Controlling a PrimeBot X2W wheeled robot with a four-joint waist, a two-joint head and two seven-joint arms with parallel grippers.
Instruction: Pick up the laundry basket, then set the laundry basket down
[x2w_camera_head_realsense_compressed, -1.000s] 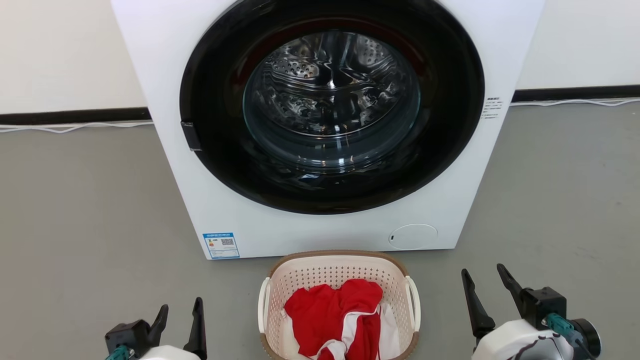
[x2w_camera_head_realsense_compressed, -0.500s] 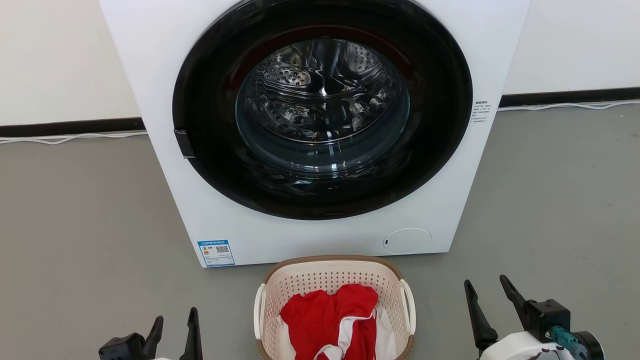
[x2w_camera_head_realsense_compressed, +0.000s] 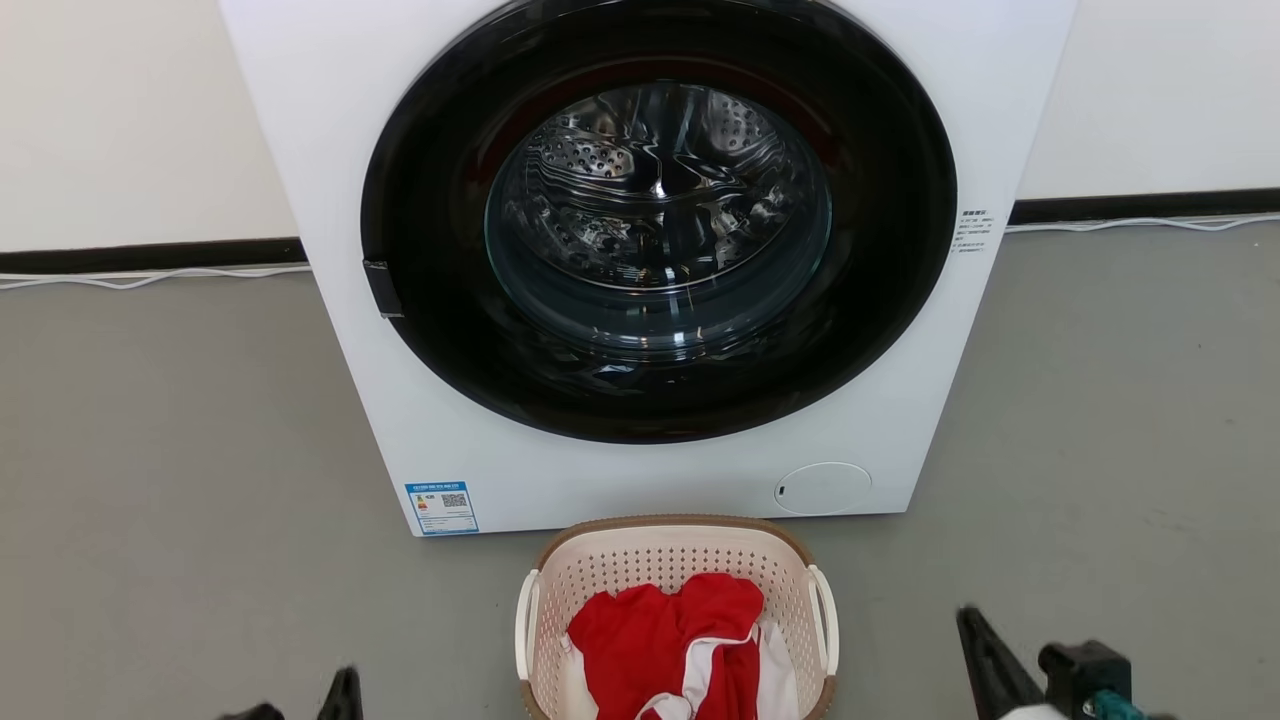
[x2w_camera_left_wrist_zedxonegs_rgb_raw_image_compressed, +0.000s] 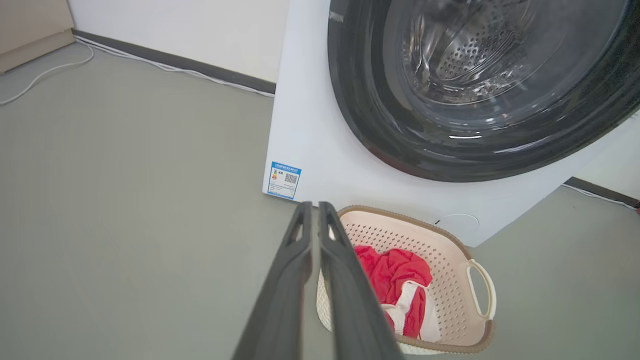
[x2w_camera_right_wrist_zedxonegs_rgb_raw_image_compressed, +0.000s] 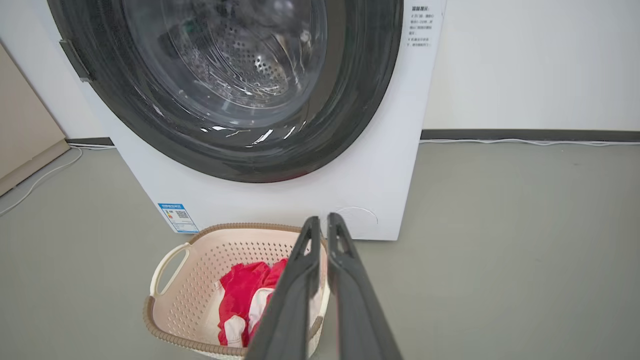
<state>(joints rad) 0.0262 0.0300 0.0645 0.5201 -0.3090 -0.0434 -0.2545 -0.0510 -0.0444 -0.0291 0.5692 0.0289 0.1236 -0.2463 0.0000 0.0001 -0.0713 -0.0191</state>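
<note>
The left gripper (x2w_camera_left_wrist_zedxonegs_rgb_raw_image_compressed: 316, 205) and the right gripper (x2w_camera_right_wrist_zedxonegs_rgb_raw_image_compressed: 320, 218) each had their fingers drawn to a narrow slit, holding nothing. Between them, inward of both and about equally near, the laundry basket (x2w_camera_head_realsense_compressed: 660, 560) sat on the floor (x2w_camera_head_realsense_compressed: 200, 450) close before the washing machine (x2w_camera_head_realsense_compressed: 640, 480). Its loop handles (x2w_camera_head_realsense_compressed: 826, 620) faced outward, one toward each gripper, so the lift likely called for both arms to close inward.

A domestic laundry corner is indicated: a white front-loading washing machine (x2w_camera_head_realsense_compressed: 640, 480) is set on a bare grey floor (x2w_camera_head_realsense_compressed: 150, 450) against a plain white wall (x2w_camera_head_realsense_compressed: 120, 100), and a laundry basket (x2w_camera_head_realsense_compressed: 675, 545) of red and white clothes (x2w_camera_head_realsense_compressed: 660, 640) is placed before it
</note>
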